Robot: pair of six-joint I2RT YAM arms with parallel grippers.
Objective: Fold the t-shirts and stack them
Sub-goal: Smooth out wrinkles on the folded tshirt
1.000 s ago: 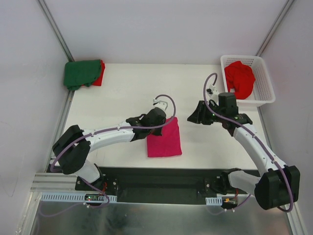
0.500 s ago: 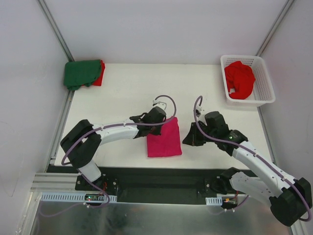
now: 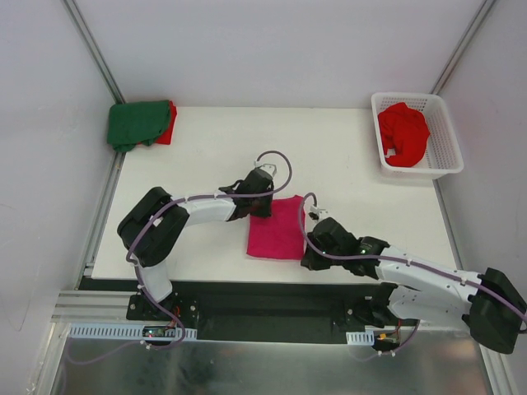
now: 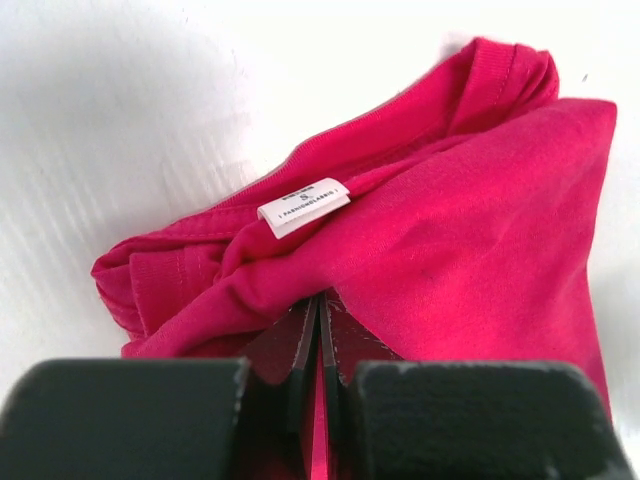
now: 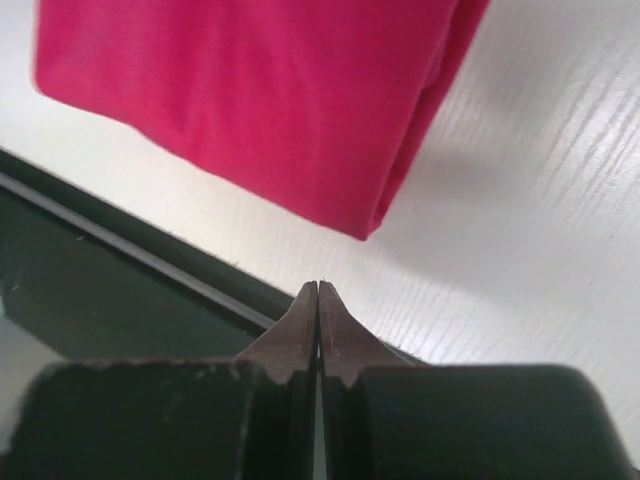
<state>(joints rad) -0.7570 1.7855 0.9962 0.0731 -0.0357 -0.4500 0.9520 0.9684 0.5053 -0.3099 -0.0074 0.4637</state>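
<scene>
Right gripper [image 5: 318,288]: fingers pressed flat together, nothing between them. The tips sit low over the table [image 3: 206,156] at its near edge, just short of the near right corner of the pink shirt [image 3: 278,230]. A strip of bare table shows between tips and cloth.

Pink shirt: folded to a rough rectangle and lying flat, mid-table toward the near edge, a little skewed. The right edge is a clean fold. The far left corner is bunched.

Left gripper [image 4: 318,305]: clenched on that bunched far left corner, at the collar end. The tips are buried under a fold of pink cloth. A white size label [image 4: 304,206] lies face up just beyond them.

Far right corner: white basket [image 3: 449,148] with a crumpled red shirt [image 3: 403,133] inside.

Far left corner: folded green shirt [image 3: 136,123] lying on a second red shirt [image 3: 168,125], whose edge shows only along the green one's right side.
</scene>
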